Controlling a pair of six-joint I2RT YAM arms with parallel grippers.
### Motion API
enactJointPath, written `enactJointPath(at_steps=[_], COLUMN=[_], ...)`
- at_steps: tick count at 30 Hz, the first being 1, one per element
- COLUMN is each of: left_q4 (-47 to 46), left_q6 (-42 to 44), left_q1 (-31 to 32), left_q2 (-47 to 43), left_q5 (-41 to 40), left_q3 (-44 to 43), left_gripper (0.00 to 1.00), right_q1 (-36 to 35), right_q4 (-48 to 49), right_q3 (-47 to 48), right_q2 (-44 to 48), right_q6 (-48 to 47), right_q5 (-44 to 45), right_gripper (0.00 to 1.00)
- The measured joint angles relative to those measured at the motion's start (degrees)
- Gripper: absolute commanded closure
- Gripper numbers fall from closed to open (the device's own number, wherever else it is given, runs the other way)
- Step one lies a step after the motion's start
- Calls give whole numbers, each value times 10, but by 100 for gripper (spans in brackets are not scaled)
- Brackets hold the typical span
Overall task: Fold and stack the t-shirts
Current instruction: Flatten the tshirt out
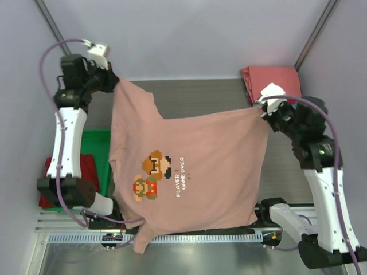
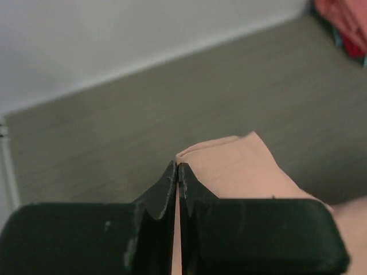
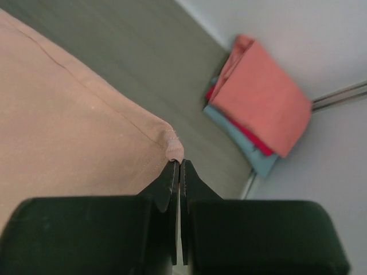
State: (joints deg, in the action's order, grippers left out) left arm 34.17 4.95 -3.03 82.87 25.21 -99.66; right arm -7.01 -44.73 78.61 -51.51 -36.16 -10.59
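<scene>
The dusty-pink t-shirt (image 1: 200,154) is held spread out between the two hands, over the grey worktop (image 1: 195,94). The left hand (image 2: 178,167) is fully closed on a folded edge of the fabric at the far left corner of the garment. Its jaws are pressed together with only the cloth between them. The right hand (image 3: 181,164) is likewise fully closed, on a stitched corner of the fabric at the right side of the garment.

The shirt is presented print side up. The pixel game-character chest print (image 1: 152,175) is located left of centre and lies sideways in the top view. The near end of the shirt hangs over the rail at the near edge of the worktop, between the arm bases.

A stack of folded t-shirts is located at the far right corner of the worktop, near the right hand but apart from the held shirt. The coral-red t-shirt (image 3: 266,97) lies on top, the dark red t-shirt (image 3: 254,139) beneath it, and the blue-grey t-shirt (image 3: 248,153) at the bottom.

A green tray (image 1: 94,143) is located at the left, partly covered by the left arm and the held shirt.
</scene>
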Motion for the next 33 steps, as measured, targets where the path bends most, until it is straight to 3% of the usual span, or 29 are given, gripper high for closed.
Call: enactJointPath(at_steps=[3,6,13,22,30,33], left_q4=[4,0,-23,-58,-115,-145], left_q6=[31,47,60,48,48,50], left_q1=[29,52,59,59,59,63], left_q2=[66,147,311,440,513,526], left_q5=[5,9,9,-9,-18,-29], left_q3=[70,79,-17,-179,-259,-259], left_gripper=[98,100,100,99,99,93], right_q1=[0,0,4,28,42,50], right_q4=[32,83,221,275,275,270], right_q3=[-78,-126,-125,88,244,282], right_q2=[-45,-113,-313,-570,-697,-729], right_q6=[-6,-15,-44,-47,-53,-49], right_q5=[5,22,56,66,66,68], right_gripper=[99,99,99,99,99,99])
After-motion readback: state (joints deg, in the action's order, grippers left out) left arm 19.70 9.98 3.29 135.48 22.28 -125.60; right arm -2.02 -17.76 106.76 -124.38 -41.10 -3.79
